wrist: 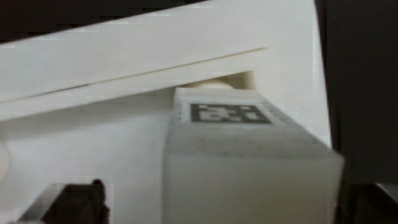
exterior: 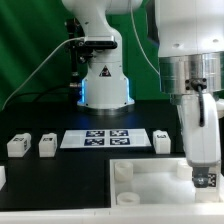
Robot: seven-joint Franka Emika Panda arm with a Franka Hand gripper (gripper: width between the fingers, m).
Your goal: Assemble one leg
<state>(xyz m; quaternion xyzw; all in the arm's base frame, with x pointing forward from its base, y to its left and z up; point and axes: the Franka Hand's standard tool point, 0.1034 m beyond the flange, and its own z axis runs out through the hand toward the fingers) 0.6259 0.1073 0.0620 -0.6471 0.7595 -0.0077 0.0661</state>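
Observation:
One leg, a stubby white post with a black-and-white tag, stands upright at the corner of the white panel on the exterior view's right. My gripper is straight above it, fingers down either side. In the wrist view the leg fills the middle, tag up, with the panel behind it. My gripper stands wide around the leg, and a strip of panel shows between one fingertip and the leg. The leg's foot and the socket are hidden.
The marker board lies behind the panel. Three loose legs lie in that row. Two round sockets rise from the panel's left side. The robot base is at the back.

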